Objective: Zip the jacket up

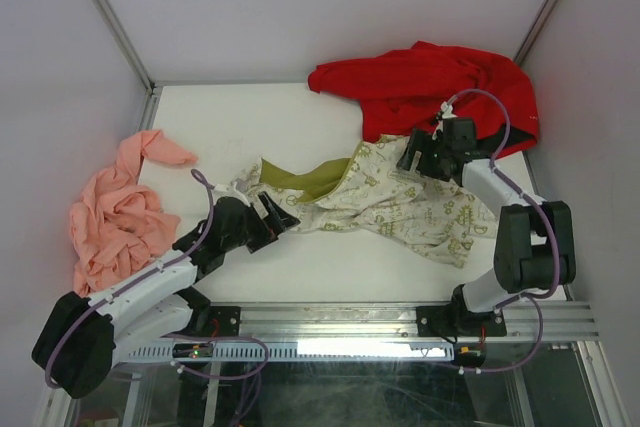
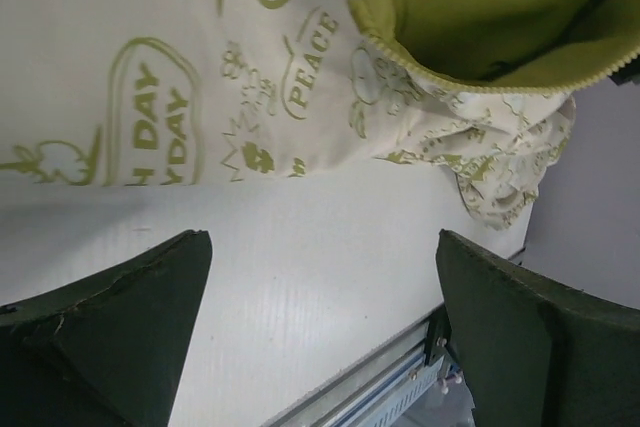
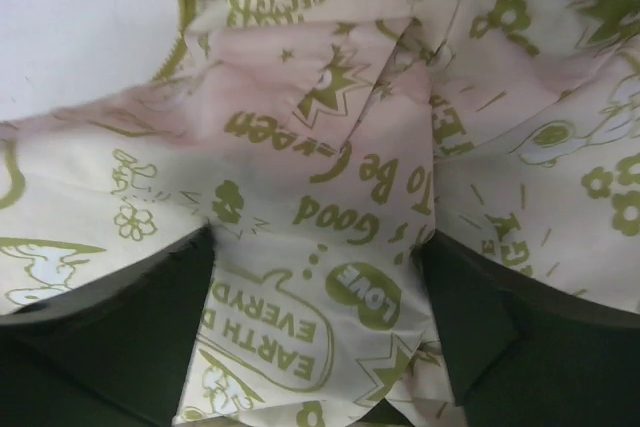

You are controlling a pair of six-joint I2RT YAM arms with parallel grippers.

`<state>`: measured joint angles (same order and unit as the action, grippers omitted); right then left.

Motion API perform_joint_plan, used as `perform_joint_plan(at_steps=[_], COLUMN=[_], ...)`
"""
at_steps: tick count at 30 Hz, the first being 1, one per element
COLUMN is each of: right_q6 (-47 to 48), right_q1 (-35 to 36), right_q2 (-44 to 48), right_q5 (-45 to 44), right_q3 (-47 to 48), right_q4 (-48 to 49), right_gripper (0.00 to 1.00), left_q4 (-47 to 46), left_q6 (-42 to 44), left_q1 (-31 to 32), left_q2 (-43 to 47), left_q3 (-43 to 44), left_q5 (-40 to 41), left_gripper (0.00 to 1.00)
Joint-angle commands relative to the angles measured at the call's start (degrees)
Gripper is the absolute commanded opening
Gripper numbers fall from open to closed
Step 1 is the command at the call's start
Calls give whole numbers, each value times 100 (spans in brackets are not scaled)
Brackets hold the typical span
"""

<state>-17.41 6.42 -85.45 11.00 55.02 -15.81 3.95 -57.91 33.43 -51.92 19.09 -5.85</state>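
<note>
The jacket [image 1: 400, 202] lies crumpled on the white tabletop [image 1: 250, 117], spread from about the middle toward the right edge. It is cream cloth printed with olive-green words and drawings. Its olive-green lining [image 1: 310, 179] is folded open at the left end, facing up.

The left pincer [image 1: 272, 215] sits low just beside that left end, on the near side of the lining. In its wrist view the two dark fingers [image 2: 120, 337] stand wide apart with only bare tabletop between them, touching nothing. The printed cloth lies just ahead of them. At the upper right of that view a row of zipper teeth [image 2: 450, 82] runs along the border where the printed cloth meets the green lining.

The right pincer [image 1: 412, 162] is down on the far part of the jacket, toward the far right corner. In its wrist view the fingers [image 3: 110, 347] are spread about as wide as the left ones. A raised fold of printed cloth fills the gap between them and creased fabric is piled up in front. The cloth lies against the inner faces of both fingers, but they do not look pressed together on it.

A plain red garment [image 1: 420, 82] is heaped in the far right corner. Its near edge touches or overlaps the far side of the jacket, right behind the right pincer, and a sliver of it shows at the top of the right wrist view. A salmon-pink garment [image 1: 115, 217] is bunched along the left edge, well apart from the jacket and close beside the left arm. A metal rail [image 1: 400, 319] runs along the near edge.
</note>
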Motion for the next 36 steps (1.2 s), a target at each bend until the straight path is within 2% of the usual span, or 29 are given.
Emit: perform_joint_plan(at_steps=[1, 6, 10, 12, 16, 21, 25, 30, 33, 36], right_q6=[16, -136, -102, -108, -168, -188, -164, -315, -533, -665], right_q1=[4, 154, 365, 524, 895, 1427, 2049, 3001, 3608, 4446], right_q2=[-108, 574, 952, 1089, 1398, 1904, 2303, 2566, 2559, 2305], right_q5=[429, 729, 633, 622, 514, 227, 40, -153, -183, -215], right_q3=[-247, -827, -877, -886, -919, -806, -576, -203, -34, 130], right_q4=[406, 577, 283, 194, 1, -396, -771, -906, -658, -262], right_gripper=[80, 25, 0, 0, 0, 0, 0, 0, 0, 0], left_q4=[-526, -721, -851, -1049, -1136, -1210, -1217, -729, -275, 81], left_q6=[-487, -520, -357, -196, 222, 810, 1050, 1962, 2421, 2792], left_q1=[48, 49, 46, 28, -164, -1023, -1654, -1715, -1724, -1719], left_q2=[-189, -670, -1123, -1346, -1893, -2527, -3054, -4078, -4637, -4963], left_q3=[-152, -69, 32, 108, 690, 1562, 2606, 4808, 6230, 7294], left_q5=[644, 1051, 1670, 2006, 2419, 2197, 1783, 1279, 809, 395], left_gripper=[99, 96, 87, 74, 37, 1, 0, 0, 0, 0])
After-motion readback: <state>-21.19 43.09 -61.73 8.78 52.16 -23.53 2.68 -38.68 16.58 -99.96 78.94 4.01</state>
